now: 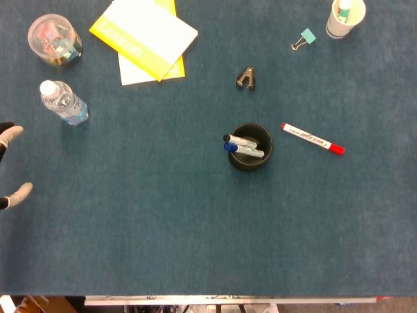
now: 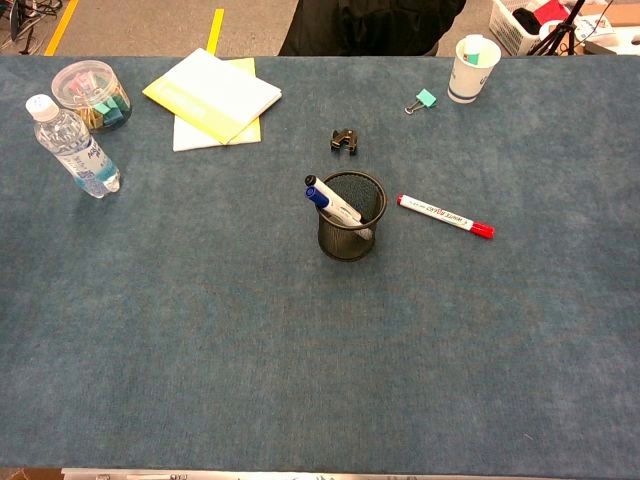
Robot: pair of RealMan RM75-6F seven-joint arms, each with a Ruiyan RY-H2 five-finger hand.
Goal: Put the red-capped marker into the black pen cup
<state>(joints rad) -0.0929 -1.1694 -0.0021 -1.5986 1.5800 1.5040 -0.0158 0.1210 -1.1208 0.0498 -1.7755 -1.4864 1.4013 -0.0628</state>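
The red-capped marker (image 1: 312, 138) (image 2: 445, 216) lies flat on the blue cloth just right of the black mesh pen cup (image 1: 251, 155) (image 2: 351, 229). Two markers, one black-capped and one blue-capped, lean in the cup. In the head view my left hand (image 1: 9, 166) shows only as two spread fingertips at the far left edge, holding nothing and far from the marker. The chest view shows no hand. My right hand appears in neither view.
A water bottle (image 1: 63, 102) and a clear jar of clips (image 1: 55, 40) stand at the back left. Yellow and white pads (image 1: 144, 38) lie behind. A black clip (image 1: 245, 78), a green binder clip (image 1: 303, 38) and a paper cup (image 1: 345, 18) sit further back.
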